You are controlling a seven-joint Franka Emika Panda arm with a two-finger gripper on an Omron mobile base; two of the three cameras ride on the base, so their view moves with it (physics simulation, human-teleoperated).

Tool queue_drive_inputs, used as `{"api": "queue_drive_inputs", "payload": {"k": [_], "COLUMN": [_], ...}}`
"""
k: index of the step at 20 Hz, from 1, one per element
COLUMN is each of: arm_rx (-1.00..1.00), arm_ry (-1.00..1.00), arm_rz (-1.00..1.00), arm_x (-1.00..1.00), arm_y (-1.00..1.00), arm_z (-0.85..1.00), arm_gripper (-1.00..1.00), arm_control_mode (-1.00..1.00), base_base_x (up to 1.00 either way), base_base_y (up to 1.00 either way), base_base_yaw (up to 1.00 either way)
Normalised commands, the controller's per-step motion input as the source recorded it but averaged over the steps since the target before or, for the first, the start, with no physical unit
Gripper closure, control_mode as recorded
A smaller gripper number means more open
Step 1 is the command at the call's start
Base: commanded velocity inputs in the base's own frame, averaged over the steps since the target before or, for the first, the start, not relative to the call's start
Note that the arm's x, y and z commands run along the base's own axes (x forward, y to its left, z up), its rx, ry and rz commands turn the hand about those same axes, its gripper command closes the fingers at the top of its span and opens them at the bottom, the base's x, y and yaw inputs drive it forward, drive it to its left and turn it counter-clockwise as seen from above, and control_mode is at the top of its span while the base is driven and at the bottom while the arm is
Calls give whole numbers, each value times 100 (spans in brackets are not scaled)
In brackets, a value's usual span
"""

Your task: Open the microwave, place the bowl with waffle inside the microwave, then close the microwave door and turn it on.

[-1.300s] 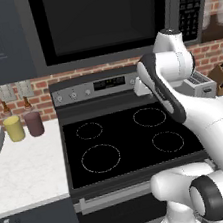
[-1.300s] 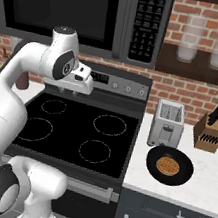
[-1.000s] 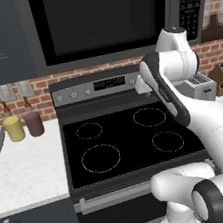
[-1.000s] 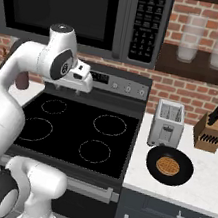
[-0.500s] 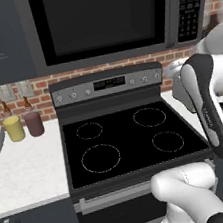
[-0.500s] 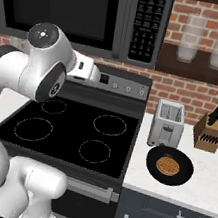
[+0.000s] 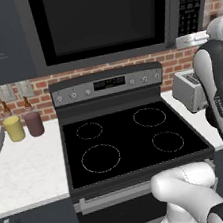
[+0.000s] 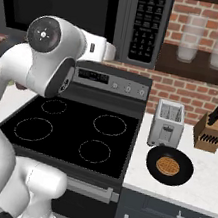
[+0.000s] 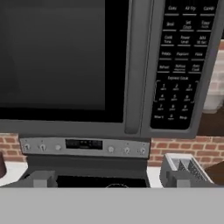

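The microwave (image 7: 101,20) hangs above the stove with its door (image 9: 57,61) closed; the long grey bar handle (image 9: 134,65) runs down the door's right edge, beside the button column (image 9: 178,65). The black bowl (image 8: 169,166) sits on the counter right of the stove, in front of the toaster, with the golden waffle (image 8: 167,166) lying flat in it. My gripper (image 8: 110,51) is raised just below the microwave's lower right corner, pointing at its front. The gripper (image 9: 111,180) is open, fingertips (image 9: 42,178) wide apart, nothing between them. It also appears at the left base view's right edge (image 7: 192,38).
The black stove top (image 7: 130,141) lies under the microwave, its knob panel (image 9: 83,146) behind it. A silver toaster (image 8: 167,122) and a knife block (image 8: 213,130) stand on the right counter. Yellow (image 7: 14,128) and maroon (image 7: 34,123) cups stand on the left counter.
The arm has swung its elbow out toward the cameras and lifted the hand up and to the right, from over the stove's back to just under the microwave. Bowl and door have not moved.
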Motion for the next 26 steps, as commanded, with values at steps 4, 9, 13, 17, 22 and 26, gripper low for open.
{"api": "queue_drive_inputs", "payload": {"k": [4, 9, 13, 17, 22, 26], "arm_rx": [0, 0, 4, 7, 8, 8], "arm_ry": [21, 15, -2, -9, -14, -12], "arm_rz": [-4, 2, 12, 6, 1, 0], "arm_x": [42, 31, 9, 16, 21, 30], "arm_y": [-1, -11, -30, -24, -8, 0], "arm_z": [8, 2, 0, -6, -4, 0], "arm_gripper": [-100, -100, -100, -100, -100, -100], "arm_control_mode": [-100, -100, -100, -100, -100, -100], "base_base_x": [0, 0, 0, 0, 0, 0], "base_base_y": [0, 0, 0, 0, 0, 0], "base_base_yaw": [0, 0, 0, 0, 0, 0]}}
